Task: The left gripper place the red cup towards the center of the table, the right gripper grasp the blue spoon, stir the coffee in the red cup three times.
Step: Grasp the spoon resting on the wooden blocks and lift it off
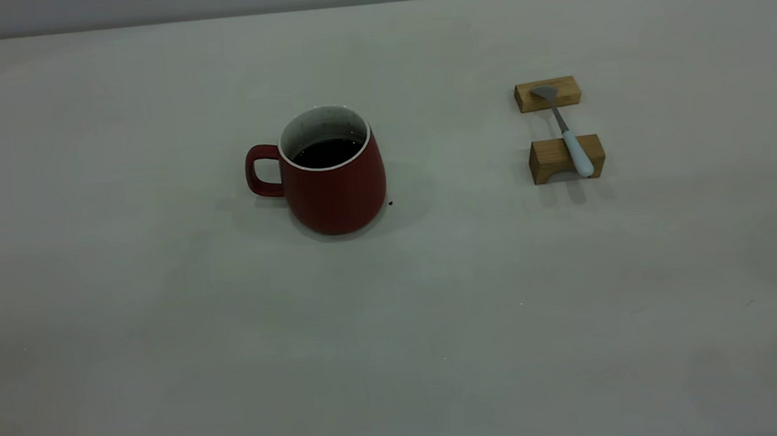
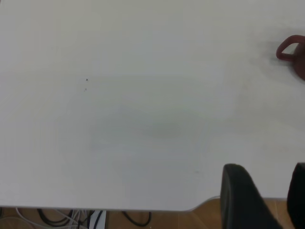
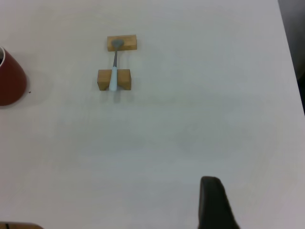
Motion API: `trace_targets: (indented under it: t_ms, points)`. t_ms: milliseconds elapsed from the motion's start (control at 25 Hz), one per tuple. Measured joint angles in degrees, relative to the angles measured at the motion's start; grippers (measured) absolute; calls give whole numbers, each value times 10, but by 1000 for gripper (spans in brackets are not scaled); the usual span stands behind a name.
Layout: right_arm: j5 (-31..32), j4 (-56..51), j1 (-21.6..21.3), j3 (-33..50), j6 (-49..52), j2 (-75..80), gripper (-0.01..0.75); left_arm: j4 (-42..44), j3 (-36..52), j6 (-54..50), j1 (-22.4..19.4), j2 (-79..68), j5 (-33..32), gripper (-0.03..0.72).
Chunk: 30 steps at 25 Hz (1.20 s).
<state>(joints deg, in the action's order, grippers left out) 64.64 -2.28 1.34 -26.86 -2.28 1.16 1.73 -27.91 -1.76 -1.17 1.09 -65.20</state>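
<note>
- The red cup (image 1: 334,174) stands upright on the table (image 1: 164,329), roughly mid-table and slightly left of centre in the exterior view. Its loop handle (image 1: 261,172) points toward the left arm's side. The coffee (image 1: 327,153) is visible inside.
- The blue spoon (image 1: 566,134) lies well apart from the cup, on the right arm's side. It bridges two wooden blocks: the metal bowl rests on the far block (image 1: 547,93) and the pale handle rests on the near block (image 1: 567,158).
- The spoon's long axis runs from the far edge toward the near edge, with the handle end nearest the arms.
- Left gripper (image 2: 264,198): only two dark fingers show at the table's near edge, with a gap between them, so it reads as apart. The cup lies well ahead of it and holds nothing of it.
- Right gripper (image 3: 217,202): one dark finger is visible; whether it is apart or together cannot be told. The spoon lies well ahead of it.
- Judgement: the right arm is nearer the spoon; a grasp across the handle suits that axis.
</note>
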Motion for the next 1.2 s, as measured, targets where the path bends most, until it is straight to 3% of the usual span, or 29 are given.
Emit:
trace_targets:
  t_ms: [760,960,1200]
  points:
    - [0,0,0,-9,0,8,493,0,0,0,0,0,0,318]
    - [-21,-26,0,-88,0,147,513,0,0,0,0,0,0,318]
    - [-120,-51,0,-121,-13,406,571,0,0,0,0,0,0,318]
